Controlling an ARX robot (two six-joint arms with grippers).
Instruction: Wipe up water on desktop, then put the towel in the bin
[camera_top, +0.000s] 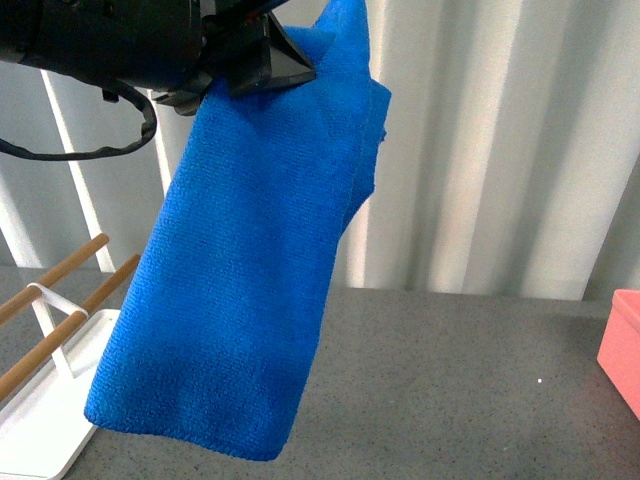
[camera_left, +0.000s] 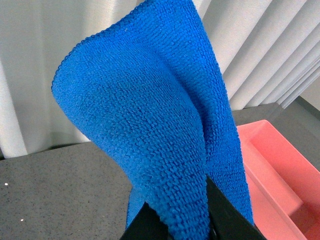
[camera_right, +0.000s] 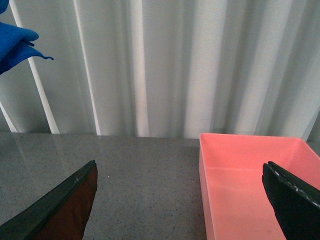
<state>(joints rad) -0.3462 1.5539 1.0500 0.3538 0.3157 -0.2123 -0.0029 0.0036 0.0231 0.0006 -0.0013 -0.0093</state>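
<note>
Blue towel (camera_top: 240, 290) hangs close before front camera, long axis vertical, hem seemingly clear of tabletop (camera_top: 450, 380), over its left part near white rack tray (camera_top: 40, 420). Left gripper (camera_top: 265, 55) clenched on towel's top fold. Pink bin (camera_top: 625, 345) at tabletop's right edge, well apart, rightward of towel. Right gripper (camera_right: 180, 172) spread wide, empty, facing bin, nearer it. Likely next: lower towel at left, nearer white rack.
</note>
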